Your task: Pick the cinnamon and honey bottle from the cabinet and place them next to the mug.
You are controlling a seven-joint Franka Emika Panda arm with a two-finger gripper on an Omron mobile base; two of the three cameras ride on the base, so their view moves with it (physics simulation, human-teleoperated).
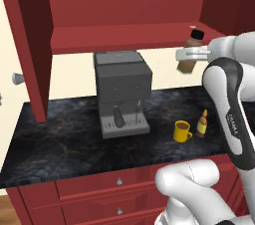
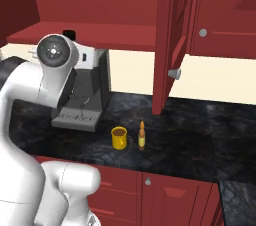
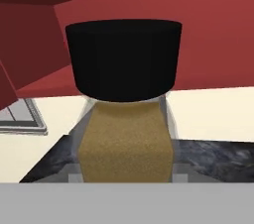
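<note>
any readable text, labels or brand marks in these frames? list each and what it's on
Small white lettering on the arm's dark forearm band: too small and blurred to read.
Cinnamon tan label: plain, no print visible.
Honey bottle, mug, coffee machine: no markings legible.

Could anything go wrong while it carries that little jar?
The black-capped brown cinnamon jar hangs in the end effector high above the dark marble counter; a slip would likely mean a long fall. The landing spot is tight too: the yellow mug and slim amber honey bottle could get knocked over.
</note>
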